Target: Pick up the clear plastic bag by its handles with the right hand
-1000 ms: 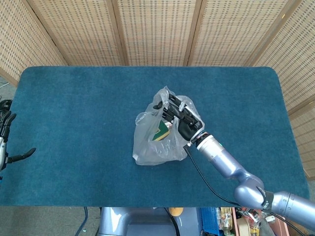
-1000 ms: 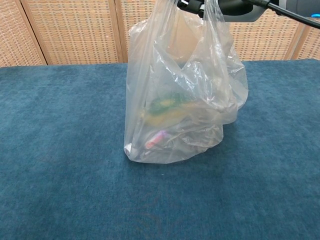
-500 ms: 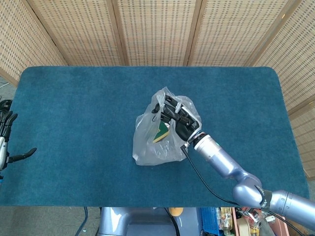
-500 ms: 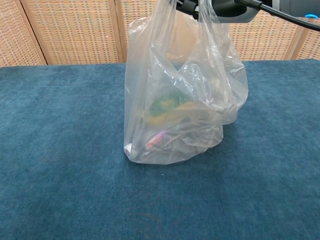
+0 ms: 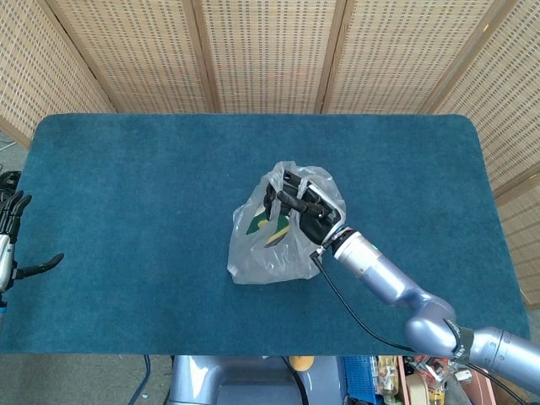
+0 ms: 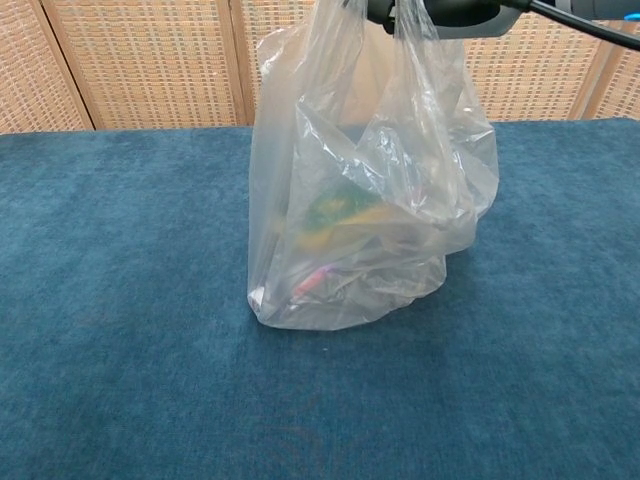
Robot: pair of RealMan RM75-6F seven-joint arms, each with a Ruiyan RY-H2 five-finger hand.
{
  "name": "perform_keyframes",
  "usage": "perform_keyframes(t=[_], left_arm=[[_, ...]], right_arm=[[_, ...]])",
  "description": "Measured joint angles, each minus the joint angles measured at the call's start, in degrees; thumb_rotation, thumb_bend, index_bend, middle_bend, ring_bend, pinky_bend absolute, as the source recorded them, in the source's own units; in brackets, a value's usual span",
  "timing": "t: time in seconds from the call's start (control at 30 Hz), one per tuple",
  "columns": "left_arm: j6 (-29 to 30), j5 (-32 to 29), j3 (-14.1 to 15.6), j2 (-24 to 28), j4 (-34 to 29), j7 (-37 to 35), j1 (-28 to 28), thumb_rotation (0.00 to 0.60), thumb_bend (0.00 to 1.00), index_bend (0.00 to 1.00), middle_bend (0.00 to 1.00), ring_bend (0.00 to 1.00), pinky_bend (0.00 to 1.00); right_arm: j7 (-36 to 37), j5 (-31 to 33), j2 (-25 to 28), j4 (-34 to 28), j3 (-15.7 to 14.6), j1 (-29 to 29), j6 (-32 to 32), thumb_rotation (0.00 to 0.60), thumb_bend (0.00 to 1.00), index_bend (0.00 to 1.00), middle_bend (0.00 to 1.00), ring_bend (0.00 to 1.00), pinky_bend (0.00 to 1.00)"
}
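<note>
Table (image 5: 126,186), covered in deep blue carpet-like cloth, fills most of both views and is backed by woven cane screen panels (image 5: 270,51). Clear plastic bag (image 6: 360,210) stands near the middle of the table, slightly toward the robot's right; in the chest view its crumpled base meets the cloth while its upper part is drawn upward into two handles (image 6: 405,40) that run out of the top of the frame. Whether the base bears any weight on the table or merely brushes it cannot be told. Right arm (image 5: 396,287), silver-grey with a black cable running along it, reaches in from the lower right of the head view to the top of the bag. Right hand (image 5: 304,207), black, is closed around the gathered handles, its fingers (image 5: 283,192) curled over the plastic at the bag's mouth. Contents of the bag show dimly through the film: a green and yellow item (image 6: 335,212) and, lower down, a small pink one (image 6: 312,281); neither can be identified. Left hand (image 5: 10,240) lies at the far left edge of the head view, beside the table's edge, well apart from the bag, fingers spread and holding nothing.
</note>
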Motion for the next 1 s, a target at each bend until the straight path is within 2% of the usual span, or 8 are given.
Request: perform_keyframes(t=[0.23,0.37,0.77,1.0], left_arm=[[-0.3,0.2,-0.2,-0.1,0.0,-0.1,0.1,0.600,0.16,0.00,0.00,0.00,0.00],[-0.3,0.3,-0.3,0.0,0.0,-0.4,0.2,0.600,0.15,0.00,0.00,0.00,0.00],[-0.8,0.2,-0.8,0.1,-0.1,-1.1,0.3,0.600,0.15,0.00,0.00,0.00,0.00],[-0.9,0.4,-0.9,0.1,-0.1,-1.1,0.4,0.600,0.15,0.00,0.00,0.00,0.00]], right_arm=[[2.4,-4.8,0.9,0.0,0.6,-0.2,-3.2,0.600,0.06,0.63,0.65,0.58,0.63],[3.5,-7.6,1.5,0.3,0.6,-0.1,-4.6,0.600,0.05,0.68,0.65,0.57,0.63],[4.2,-15.0,5.6,0.5,-1.7,2.2,-8.6,0.600,0.02,0.75,0.65,0.56,0.63],[8.5,-19.8,9.9,-0.8,-3.6,4.9,-9.4,0.600,0.02,0.75,0.65,0.56,0.63]])
